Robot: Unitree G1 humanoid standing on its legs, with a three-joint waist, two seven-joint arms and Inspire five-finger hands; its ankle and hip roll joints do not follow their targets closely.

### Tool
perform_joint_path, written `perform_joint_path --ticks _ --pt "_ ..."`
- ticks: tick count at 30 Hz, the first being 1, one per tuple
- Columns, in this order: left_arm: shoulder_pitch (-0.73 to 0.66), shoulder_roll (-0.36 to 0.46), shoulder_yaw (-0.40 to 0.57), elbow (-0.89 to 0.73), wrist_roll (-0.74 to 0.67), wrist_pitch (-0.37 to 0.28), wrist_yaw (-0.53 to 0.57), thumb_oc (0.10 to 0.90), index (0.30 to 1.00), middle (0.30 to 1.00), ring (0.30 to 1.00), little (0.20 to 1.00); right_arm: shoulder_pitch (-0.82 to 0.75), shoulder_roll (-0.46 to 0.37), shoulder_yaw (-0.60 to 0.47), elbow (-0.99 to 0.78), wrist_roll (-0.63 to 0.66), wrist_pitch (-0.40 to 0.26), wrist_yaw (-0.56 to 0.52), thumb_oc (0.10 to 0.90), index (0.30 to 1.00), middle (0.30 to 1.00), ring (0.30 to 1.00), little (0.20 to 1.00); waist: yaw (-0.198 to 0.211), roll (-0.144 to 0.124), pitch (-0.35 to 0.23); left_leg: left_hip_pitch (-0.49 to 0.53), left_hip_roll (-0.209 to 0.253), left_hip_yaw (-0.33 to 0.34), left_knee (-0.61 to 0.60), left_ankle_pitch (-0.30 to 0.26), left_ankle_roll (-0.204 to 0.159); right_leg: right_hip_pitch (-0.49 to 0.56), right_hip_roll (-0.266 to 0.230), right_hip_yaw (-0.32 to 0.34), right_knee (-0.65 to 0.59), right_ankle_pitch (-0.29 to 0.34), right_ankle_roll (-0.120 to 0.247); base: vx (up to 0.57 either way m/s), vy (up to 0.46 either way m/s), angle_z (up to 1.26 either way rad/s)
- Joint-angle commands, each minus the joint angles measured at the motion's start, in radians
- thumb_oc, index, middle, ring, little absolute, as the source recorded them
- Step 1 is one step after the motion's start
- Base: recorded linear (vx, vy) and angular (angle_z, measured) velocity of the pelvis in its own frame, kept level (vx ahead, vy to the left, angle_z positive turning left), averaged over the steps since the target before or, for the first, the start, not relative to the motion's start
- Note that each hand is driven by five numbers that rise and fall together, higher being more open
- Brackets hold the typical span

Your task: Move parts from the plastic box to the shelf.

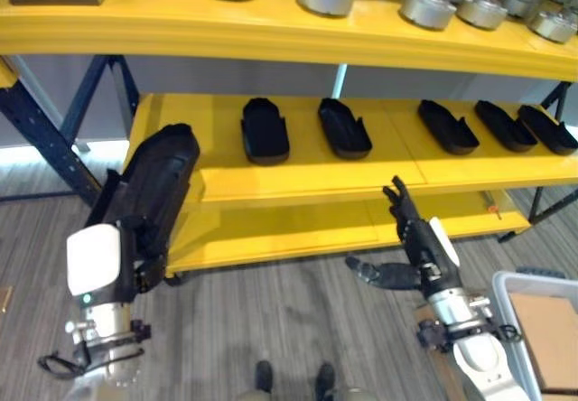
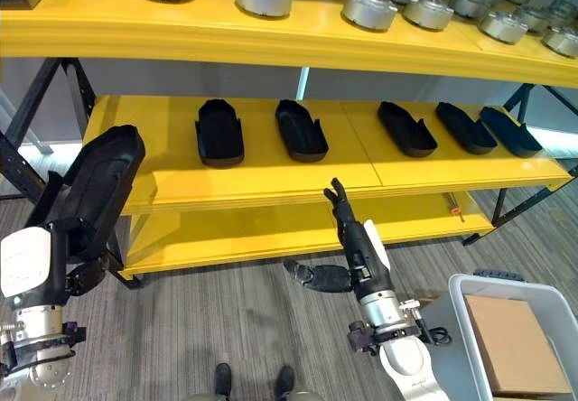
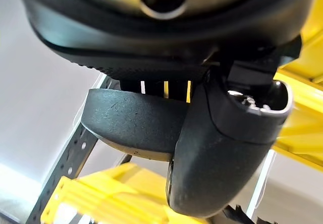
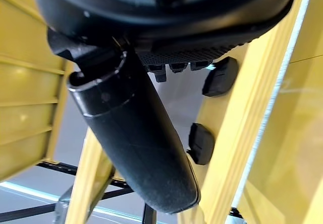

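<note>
Five black parts [image 1: 346,128] already on middle shelf [image 1: 307,177] — left hand [image 1: 135,229] fingers seemingly curled round another part [image 1: 163,168], not yet placed — right hand [image 1: 417,247] spread, empty.

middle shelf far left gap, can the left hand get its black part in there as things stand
Probably yes: the left hand holds the black part beside the middle shelf, whose left end is bare short of the nearest placed part.

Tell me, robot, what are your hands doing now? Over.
Left hand shut on a black part, raised by the middle shelf's left end. Right hand open, holding nothing. Five black parts already on that shelf. Nothing in the way.
</note>
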Motion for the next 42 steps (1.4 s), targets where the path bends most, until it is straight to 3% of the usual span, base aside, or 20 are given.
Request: perform_joint_path --ticks 1,3,7,9,10,11,13,15,16,17,18,19,20,21,24,27,28,34,38,42 --pt "-0.142 0.025 0.047 -0.113 0.034 -0.066 0.078 0.400 0.300 0.300 0.300 0.300 -0.109 -0.049 -0.027 -0.041 0.029 -0.104 -0.011 0.900 1.000 1.000 1.000 1.000 -0.038 0.034 -0.047 0.138 -0.045 -0.021 0.004 -0.133 0.023 0.008 0.042 0.050 -0.020 0.058 0.015 0.10 -0.046 -0.19" --pt "-0.144 0.020 0.030 -0.125 0.037 -0.081 0.072 0.400 0.300 0.300 0.300 0.300 -0.093 -0.060 -0.041 -0.045 0.035 -0.108 -0.013 0.900 1.000 1.000 1.000 1.000 -0.039 0.040 -0.058 0.137 -0.046 -0.026 0.022 -0.145 0.022 0.025 0.053 0.068 -0.043 0.065 0.011 0.13 -0.062 -0.05" --pt "-0.137 0.006 0.014 -0.146 0.003 -0.095 0.064 0.400 0.300 0.300 0.300 0.300 -0.054 -0.078 -0.089 -0.064 0.029 -0.112 -0.020 0.900 1.000 1.000 1.000 1.000 -0.052 0.053 -0.070 0.138 -0.034 -0.039 0.074 -0.171 0.008 0.050 0.042 0.027 -0.034 0.042 -0.005 0.17 -0.113 0.15" --pt "-0.147 -0.008 -0.007 -0.154 -0.022 -0.108 0.055 0.400 0.300 0.300 0.300 0.300 -0.038 -0.090 -0.112 -0.063 0.028 -0.119 -0.029 0.900 1.000 1.000 1.000 1.000 -0.058 0.053 -0.054 0.096 -0.029 -0.054 0.192 -0.172 -0.028 0.079 0.032 -0.002 -0.038 0.024 -0.027 0.17 -0.185 0.70" --pt "-0.147 -0.011 -0.010 -0.158 -0.031 -0.115 0.052 0.400 0.300 0.300 0.300 0.300 -0.033 -0.092 -0.119 -0.064 0.028 -0.120 -0.028 0.900 1.000 1.000 1.000 1.000 -0.057 0.052 -0.044 0.063 -0.029 -0.059 0.263 -0.146 -0.048 0.091 0.027 -0.013 -0.042 0.022 -0.035 0.05 -0.171 0.96" --pt "-0.149 -0.005 -0.013 -0.177 -0.052 -0.135 0.060 0.400 0.300 0.300 0.300 0.300 -0.040 -0.114 -0.120 -0.067 0.043 -0.129 -0.021 0.900 1.000 1.000 1.000 1.000 -0.034 0.044 -0.009 -0.030 -0.061 -0.124 0.445 -0.083 -0.096 0.102 0.021 -0.024 -0.049 0.022 -0.050 0.02 -0.104 0.75" --pt "-0.136 0.001 0.000 -0.187 -0.058 -0.135 0.057 0.400 0.300 0.300 0.300 0.300 -0.035 -0.118 -0.124 -0.071 0.043 -0.131 -0.023 0.900 1.000 1.000 1.000 1.000 -0.037 0.037 -0.011 -0.042 -0.005 -0.122 0.408 -0.090 -0.093 0.104 0.006 -0.026 -0.051 0.017 -0.043 0.08 -0.025 0.16" --pt "-0.121 -0.005 0.017 -0.201 -0.056 -0.136 0.066 0.400 0.300 0.300 0.300 0.300 -0.033 -0.119 -0.120 -0.067 0.041 -0.128 -0.028 0.900 1.000 1.000 1.000 1.000 -0.036 0.026 -0.021 -0.014 0.066 -0.123 0.277 -0.117 -0.080 0.109 -0.015 -0.019 -0.051 0.005 -0.032 0.13 0.071 -0.16" --pt "-0.119 -0.006 0.022 -0.205 -0.059 -0.137 0.077 0.400 0.300 0.300 0.300 0.300 -0.033 -0.117 -0.119 -0.062 0.038 -0.132 -0.037 0.900 1.000 1.000 1.000 1.000 -0.032 0.023 -0.024 -0.014 0.108 -0.143 0.200 -0.093 -0.080 0.109 -0.024 -0.012 -0.048 -0.001 -0.026 0.11 0.116 -0.03" --pt "-0.131 -0.005 0.022 -0.206 -0.064 -0.133 0.087 0.400 0.300 0.300 0.300 0.300 -0.037 -0.119 -0.124 -0.065 0.031 -0.138 -0.053 0.900 1.000 1.000 1.000 1.000 -0.039 0.028 -0.024 -0.021 0.171 -0.138 0.132 -0.031 -0.094 0.103 -0.035 -0.015 -0.037 -0.010 -0.023 0.08 0.169 -0.03" --pt "-0.147 -0.002 0.020 -0.207 -0.065 -0.125 0.098 0.400 0.300 0.300 0.300 0.300 -0.038 -0.123 -0.132 -0.066 0.024 -0.143 -0.071 0.900 1.000 1.000 1.000 1.000 -0.053 0.034 -0.021 -0.037 0.230 -0.097 0.094 0.025 -0.109 0.103 -0.045 -0.023 -0.028 -0.021 -0.016 0.04 0.118 -0.03" --pt "-0.151 -0.003 0.018 -0.205 -0.064 -0.124 0.099 0.400 0.300 0.300 0.300 0.300 -0.040 -0.124 -0.132 -0.065 0.021 -0.143 -0.074 0.900 1.000 1.000 1.000 1.000 -0.053 0.038 -0.023 -0.027 0.235 -0.095 0.063 0.045 -0.114 0.095 -0.040 -0.024 -0.020 -0.025 -0.020 0.08 0.193 0.05" --pt "-0.165 -0.006 0.010 -0.204 -0.057 -0.124 0.103 0.400 0.300 0.300 0.300 0.300 -0.052 -0.117 -0.123 -0.047 0.010 -0.144 -0.089 0.900 1.000 1.000 1.000 1.000 -0.054 0.062 -0.024 0.012 0.266 -0.051 0.022 0.043 -0.123 0.083 -0.034 -0.026 0.018 -0.058 -0.009 0.10 0.172 0.18" --pt "-0.167 -0.004 0.005 -0.215 -0.052 -0.134 0.106 0.400 0.300 0.300 0.300 0.300 -0.059 -0.109 -0.120 -0.045 -0.002 -0.149 -0.103 0.900 1.000 1.000 1.000 1.000 -0.050 0.070 -0.026 0.015 0.257 -0.067 0.016 0.048 -0.129 0.086 -0.032 -0.017 0.016 -0.052 -0.008 0.14 0.248 -0.02" --pt "-0.175 0.010 -0.011 -0.248 -0.056 -0.152 0.093 0.400 0.300 0.300 0.300 0.300 -0.044 -0.096 -0.116 -0.061 -0.009 -0.152 -0.094 0.900 1.000 1.000 1.000 1.000 -0.061 0.080 -0.037 0.040 0.233 -0.024 0.002 0.036 -0.134 0.107 -0.052 -0.016 -0.004 -0.031 0.008 0.14 0.165 -0.53" --pt "-0.173 0.024 -0.018 -0.251 -0.052 -0.154 0.084 0.400 0.300 0.300 0.300 0.300 -0.031 -0.092 -0.116 -0.068 -0.008 -0.141 -0.082 0.900 1.000 1.000 1.000 1.000 -0.058 0.070 -0.045 0.079 0.212 0.004 -0.021 0.023 -0.128 0.134 -0.073 -0.002 -0.030 -0.017 0.025 0.17 0.185 -0.34" --pt "-0.198 0.035 -0.030 -0.270 -0.062 -0.156 0.069 0.400 0.300 0.300 0.300 0.300 -0.019 -0.080 -0.103 -0.072 -0.009 -0.128 -0.073 0.900 1.000 1.000 1.000 1.000 -0.062 0.058 -0.053 0.103 0.188 0.041 -0.026 0.002 -0.120 0.149 -0.105 0.009 -0.060 0.002 0.045 0.21 0.269 -0.03" --pt "-0.278 0.044 -0.095 -0.279 -0.063 -0.149 0.047 0.400 0.300 0.300 0.300 0.300 -0.008 -0.082 -0.088 -0.081 -0.007 -0.115 -0.054 0.900 1.000 1.000 1.000 1.000 -0.072 0.039 -0.069 0.108 0.162 0.060 -0.006 -0.037 -0.104 0.160 -0.138 0.018 -0.093 0.020 0.066 0.10 0.108 -0.20" --pt "-0.358 0.015 -0.146 -0.239 -0.057 -0.106 0.050 0.400 0.300 0.300 0.300 0.300 0.007 -0.081 -0.084 -0.092 -0.013 -0.100 -0.049 0.900 1.000 1.000 1.000 1.000 -0.086 0.020 -0.085 0.125 0.158 0.067 -0.012 -0.050 -0.102 0.176 -0.143 0.016 -0.114 0.023 0.072 0.11 0.021 0.01" --pt "-0.450 -0.020 -0.188 -0.078 -0.060 -0.034 0.075 0.400 0.300 0.300 0.300 0.300 0.001 -0.086 -0.064 -0.095 -0.009 -0.088 -0.042 0.900 1.000 1.000 1.000 1.000 -0.103 0.005 -0.103 0.156 0.171 0.089 -0.039 -0.043 -0.109 0.180 -0.128 0.026 -0.122 0.021 0.073 0.07 -0.027 -0.06"
